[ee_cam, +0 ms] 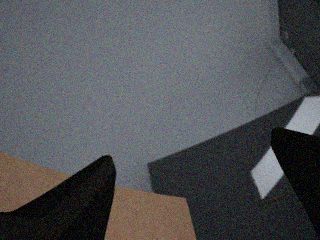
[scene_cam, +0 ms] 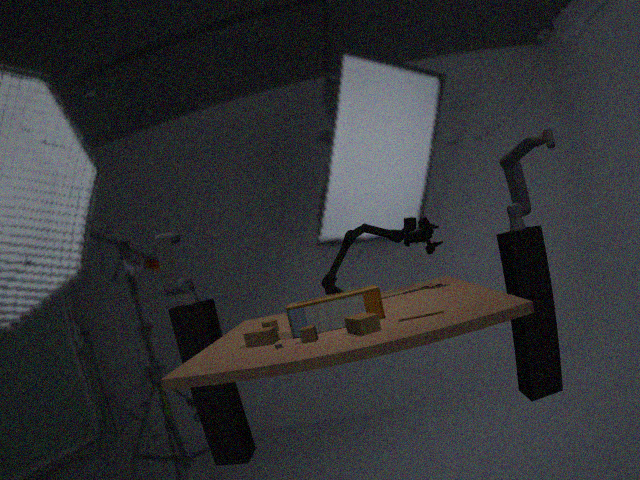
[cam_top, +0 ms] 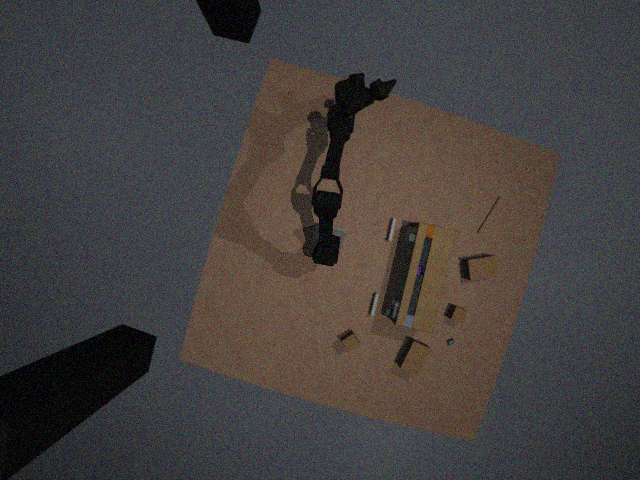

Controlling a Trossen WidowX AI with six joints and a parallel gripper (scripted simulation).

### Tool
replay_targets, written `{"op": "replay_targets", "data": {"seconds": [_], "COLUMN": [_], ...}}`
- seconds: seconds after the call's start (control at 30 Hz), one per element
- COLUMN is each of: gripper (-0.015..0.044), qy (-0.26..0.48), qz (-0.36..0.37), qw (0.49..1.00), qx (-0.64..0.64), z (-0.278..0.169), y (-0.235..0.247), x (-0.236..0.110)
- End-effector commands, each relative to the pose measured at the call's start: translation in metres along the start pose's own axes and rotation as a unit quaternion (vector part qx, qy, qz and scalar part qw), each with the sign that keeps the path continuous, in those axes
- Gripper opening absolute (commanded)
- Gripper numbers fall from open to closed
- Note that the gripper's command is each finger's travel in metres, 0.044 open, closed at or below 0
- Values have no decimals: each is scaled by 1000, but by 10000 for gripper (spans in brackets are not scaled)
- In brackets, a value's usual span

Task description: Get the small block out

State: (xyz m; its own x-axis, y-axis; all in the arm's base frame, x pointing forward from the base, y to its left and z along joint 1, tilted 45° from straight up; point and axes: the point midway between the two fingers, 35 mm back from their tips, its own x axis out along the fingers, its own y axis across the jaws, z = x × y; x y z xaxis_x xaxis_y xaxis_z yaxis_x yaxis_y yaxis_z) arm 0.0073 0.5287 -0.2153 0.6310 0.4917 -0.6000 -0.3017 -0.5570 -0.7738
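Wooden table holds box with purple block inside; gripper raised, fingers apart, empty.

Four tan blocks lie on the table: a large block at 3 o'clock of the table centre, a small block at 4 o'clock, another large block at 5 o'clock, another small block at 6 o'clock. A thin dark rod lies at 2 o'clock.

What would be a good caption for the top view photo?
Black arm with open gripper high over the table's edge, away from the clear-fronted box.
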Motion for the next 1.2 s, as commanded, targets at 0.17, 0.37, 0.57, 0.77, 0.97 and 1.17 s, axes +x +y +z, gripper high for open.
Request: {"op": "replay_targets", "data": {"seconds": [0.17,0.37,0.57,0.77,0.97,1.17], "gripper": [400,400,400,400,400,400], "qy": [43,119,217,308,391,458], "qz": [23,56,67,50,6,-62], "qw": [988,934,813,650,447,214], "qx": [144,331,536,693,805,861], "z": [-53,-136,-243,-343,-435,-514], "y": [-46,-90,-125,-141,-141,-129], "x": [20,34,31,7,-38,-102]}}
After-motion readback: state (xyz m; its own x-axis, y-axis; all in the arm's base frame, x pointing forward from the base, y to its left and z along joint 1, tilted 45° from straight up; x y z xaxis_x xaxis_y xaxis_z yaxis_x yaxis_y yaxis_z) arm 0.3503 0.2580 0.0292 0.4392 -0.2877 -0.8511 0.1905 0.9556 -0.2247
